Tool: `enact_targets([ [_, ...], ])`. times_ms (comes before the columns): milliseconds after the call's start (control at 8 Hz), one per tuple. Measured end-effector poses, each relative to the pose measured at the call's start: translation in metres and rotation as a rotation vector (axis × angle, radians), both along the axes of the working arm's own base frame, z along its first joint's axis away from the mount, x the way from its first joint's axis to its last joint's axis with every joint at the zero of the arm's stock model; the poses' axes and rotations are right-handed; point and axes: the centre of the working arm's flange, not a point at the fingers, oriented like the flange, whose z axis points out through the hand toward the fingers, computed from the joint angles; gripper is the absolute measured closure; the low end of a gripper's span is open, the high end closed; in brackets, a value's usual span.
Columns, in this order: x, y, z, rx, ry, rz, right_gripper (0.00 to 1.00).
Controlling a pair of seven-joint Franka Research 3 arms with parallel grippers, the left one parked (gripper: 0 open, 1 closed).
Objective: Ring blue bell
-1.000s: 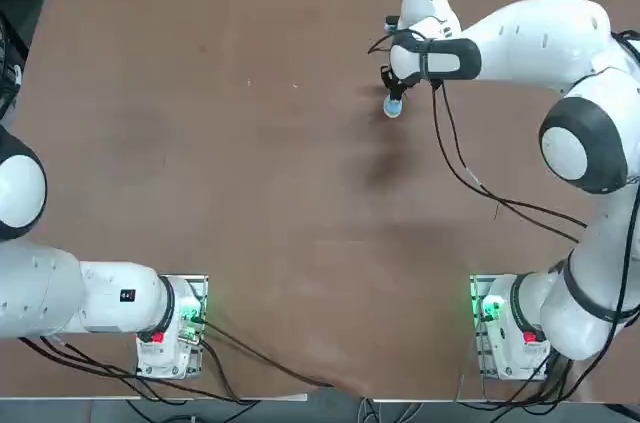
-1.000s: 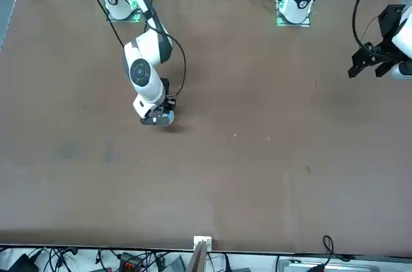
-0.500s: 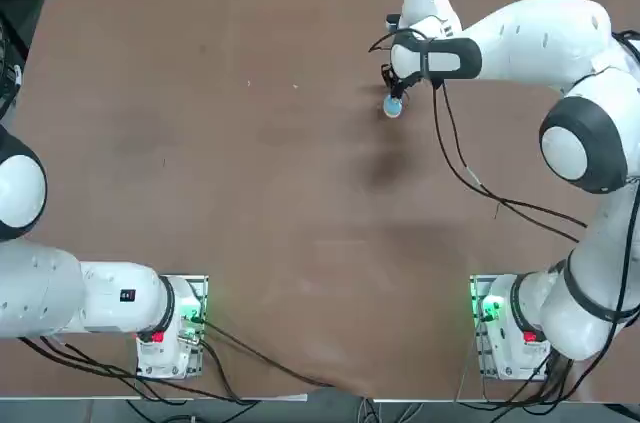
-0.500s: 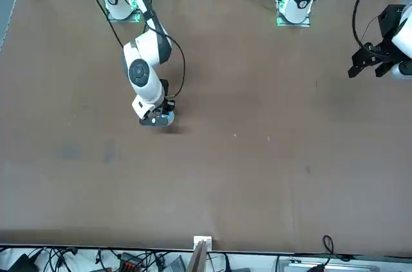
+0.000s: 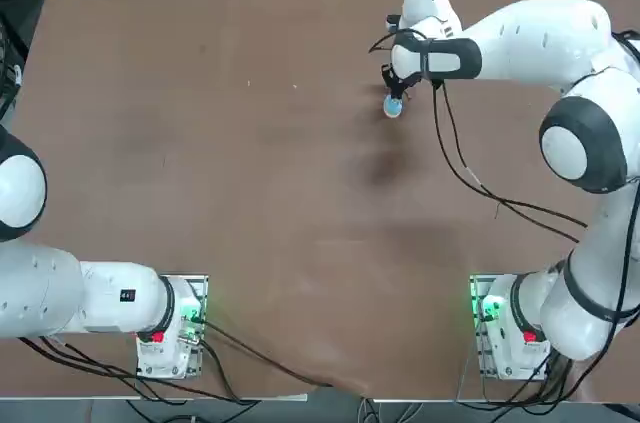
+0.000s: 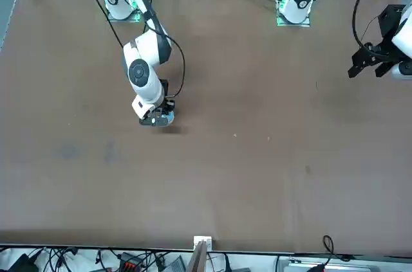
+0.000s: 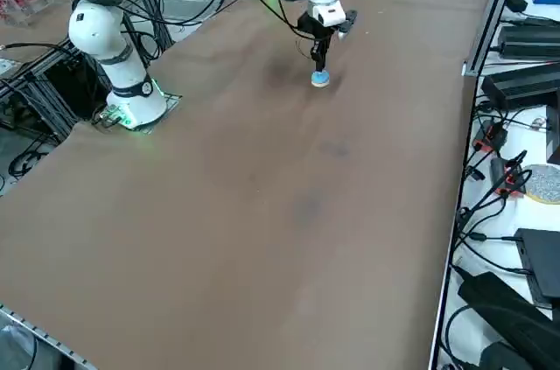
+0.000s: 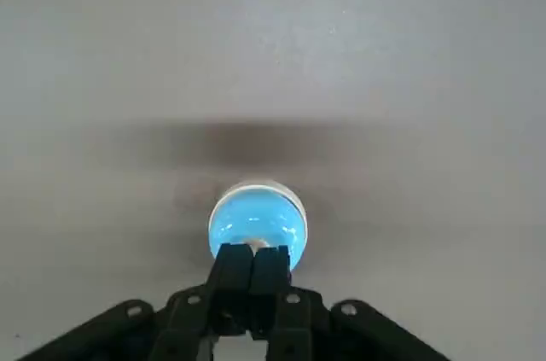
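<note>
Black fingers (image 8: 275,276) of the right gripper (image 8: 253,250) clenched together at the blue bell (image 8: 258,220), near one o'clock on the brown table (image 5: 270,173) from overhead.

overhead and facing views sharing both arms, raised side view, close wrist view downward

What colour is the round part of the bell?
Light blue. It shows best in the right wrist view, where the bell is big.
</note>
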Motion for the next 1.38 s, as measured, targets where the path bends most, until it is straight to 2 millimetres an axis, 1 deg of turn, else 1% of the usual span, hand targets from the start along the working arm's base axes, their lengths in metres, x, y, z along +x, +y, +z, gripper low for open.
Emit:
enact_targets([
  [375, 0.000, 0.000, -0.003, 0.003, -0.007, -0.001, 0.99],
  [750, -0.001, 0.002, -0.015, -0.001, -0.006, 0.002, 0.99],
  [1375, 0.000, 0.002, -0.015, 0.001, -0.010, 0.002, 0.99],
])
